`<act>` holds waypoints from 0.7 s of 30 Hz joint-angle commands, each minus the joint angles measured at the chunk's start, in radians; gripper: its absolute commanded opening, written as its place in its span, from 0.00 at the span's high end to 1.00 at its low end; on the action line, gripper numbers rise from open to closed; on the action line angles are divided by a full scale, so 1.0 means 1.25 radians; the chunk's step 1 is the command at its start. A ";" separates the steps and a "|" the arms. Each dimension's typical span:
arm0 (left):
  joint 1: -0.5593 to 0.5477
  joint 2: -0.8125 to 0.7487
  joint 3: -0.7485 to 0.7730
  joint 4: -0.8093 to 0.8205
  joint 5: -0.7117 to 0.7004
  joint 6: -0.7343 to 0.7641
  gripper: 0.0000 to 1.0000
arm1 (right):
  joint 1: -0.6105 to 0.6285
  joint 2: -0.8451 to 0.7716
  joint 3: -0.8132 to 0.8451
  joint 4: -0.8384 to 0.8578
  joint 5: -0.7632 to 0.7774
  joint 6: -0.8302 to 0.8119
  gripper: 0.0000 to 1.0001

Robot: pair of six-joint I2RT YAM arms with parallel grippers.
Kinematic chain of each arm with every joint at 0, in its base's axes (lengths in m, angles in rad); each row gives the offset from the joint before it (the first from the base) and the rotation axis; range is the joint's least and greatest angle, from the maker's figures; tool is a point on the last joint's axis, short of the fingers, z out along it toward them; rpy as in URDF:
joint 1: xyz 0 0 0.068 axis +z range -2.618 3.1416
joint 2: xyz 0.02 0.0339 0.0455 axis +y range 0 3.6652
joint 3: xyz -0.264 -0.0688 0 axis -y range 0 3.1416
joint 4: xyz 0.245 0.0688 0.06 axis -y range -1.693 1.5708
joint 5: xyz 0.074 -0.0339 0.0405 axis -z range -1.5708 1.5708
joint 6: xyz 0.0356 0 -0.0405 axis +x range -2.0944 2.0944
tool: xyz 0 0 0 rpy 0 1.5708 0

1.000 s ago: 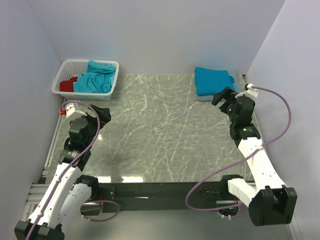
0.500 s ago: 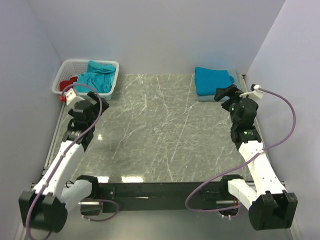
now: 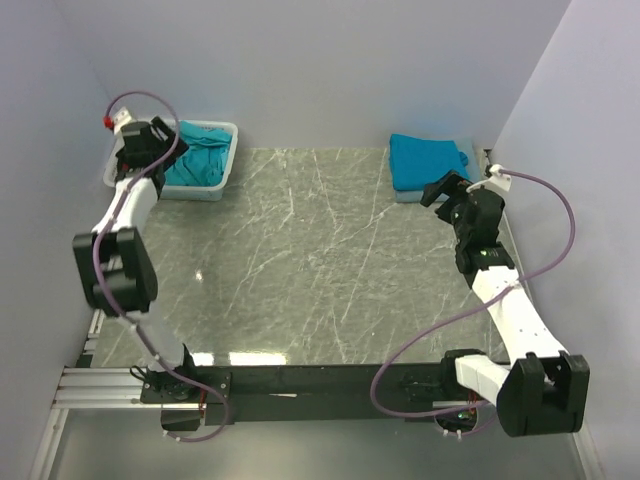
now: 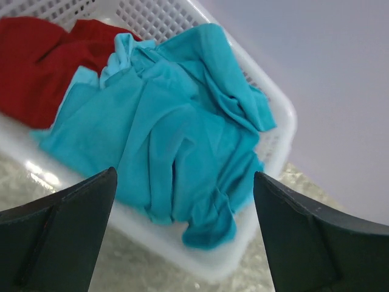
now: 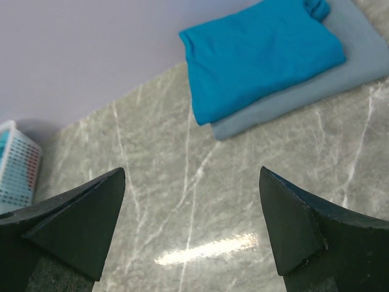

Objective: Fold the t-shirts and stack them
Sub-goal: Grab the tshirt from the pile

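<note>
Left gripper swung over basket; folded t-shirt lies lengthwise along back wall.

We see a grey-green marble-look table w/ pale veins, walls on the left, far & right sides. Two things lie directly on it, well apart. Far-left corner: a white lattice basket, its base flat on the top, tight by the left wall. Far-right corner: a folded grey-blue garment, flat, bottom layer of a stack, near the back wall. Bright glare patch shows nr the front edge.
</note>
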 commanded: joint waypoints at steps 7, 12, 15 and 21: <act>0.004 0.261 0.352 -0.140 0.036 0.151 0.03 | 0.005 0.079 0.098 -0.062 0.007 -0.039 0.03; 0.004 0.309 0.381 -0.199 0.009 0.161 0.07 | 0.006 0.091 0.102 -0.067 0.013 -0.036 0.03; 0.005 0.322 0.363 -0.207 -0.015 0.162 0.10 | 0.005 0.097 0.104 -0.070 0.023 -0.035 0.03; 0.005 0.349 0.362 -0.217 0.012 0.168 0.28 | 0.006 0.114 0.115 -0.085 0.028 -0.033 0.04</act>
